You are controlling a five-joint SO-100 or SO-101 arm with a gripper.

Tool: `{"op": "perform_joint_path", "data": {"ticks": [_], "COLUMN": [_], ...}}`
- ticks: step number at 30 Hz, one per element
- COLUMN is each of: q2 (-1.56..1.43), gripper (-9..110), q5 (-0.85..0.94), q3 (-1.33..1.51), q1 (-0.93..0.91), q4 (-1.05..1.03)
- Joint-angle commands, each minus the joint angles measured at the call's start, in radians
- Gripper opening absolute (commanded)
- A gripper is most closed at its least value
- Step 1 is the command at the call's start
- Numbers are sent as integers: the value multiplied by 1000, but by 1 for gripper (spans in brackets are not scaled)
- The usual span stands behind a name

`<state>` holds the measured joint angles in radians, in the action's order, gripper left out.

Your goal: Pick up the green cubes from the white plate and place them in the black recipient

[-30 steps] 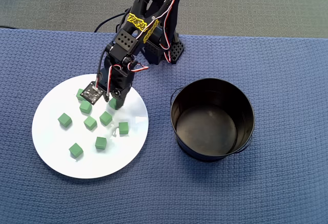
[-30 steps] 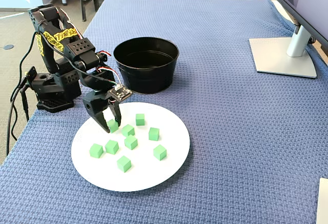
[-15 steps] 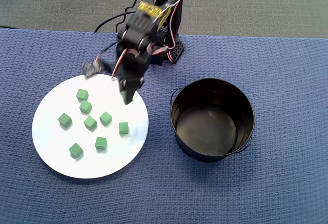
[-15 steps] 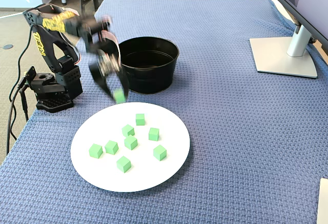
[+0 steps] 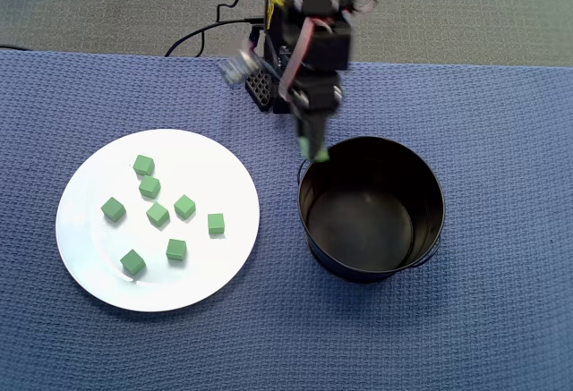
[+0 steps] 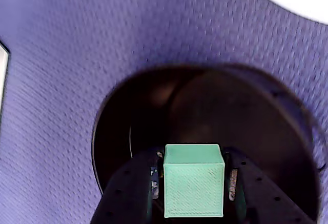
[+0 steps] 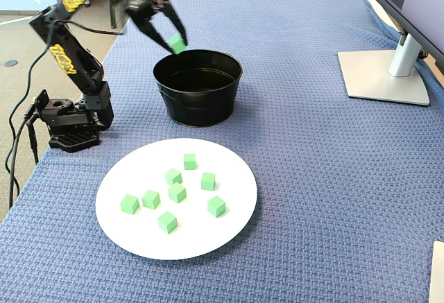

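My gripper (image 5: 315, 148) is shut on one green cube (image 5: 320, 153) and hangs over the near-arm rim of the black recipient (image 5: 372, 221). In the wrist view the cube (image 6: 193, 183) sits squarely between the two black fingers, with the dark inside of the recipient (image 6: 230, 106) right below and nothing showing in it. The fixed view has the gripper (image 7: 176, 41) high above the recipient's (image 7: 198, 102) left rim with the cube (image 7: 178, 43) at its tips. Several green cubes (image 5: 158, 215) lie scattered on the white plate (image 5: 210, 176), which lies left of the recipient. The plate (image 7: 139, 237) also lies nearest in the fixed view.
The arm's base (image 7: 69, 119) stands at the blue mat's edge, with cables trailing off it. A monitor stand (image 7: 385, 74) sits at the far right of the fixed view. A pale sheet corner (image 7: 437, 275) pokes in at the lower right.
The gripper closed on a cube at the plate's edge, lifted it, and swung away from the plate to above the recipient's rim. One cube fewer lies on the plate.
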<state>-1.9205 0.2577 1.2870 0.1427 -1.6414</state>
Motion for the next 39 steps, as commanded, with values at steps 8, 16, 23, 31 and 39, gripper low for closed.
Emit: {"op": "perform_joint_path", "data": {"ticks": [8,16,23,31,39], "q2": [143,109,14,-55,66], "gripper": [0,37,38,15,12], "q5": [-114,-29,8,-167,-187], "q3": [230,276,138,110,324], "q1": [221,225,164,-196,-541], "q4": [267,288,225,244,460]}}
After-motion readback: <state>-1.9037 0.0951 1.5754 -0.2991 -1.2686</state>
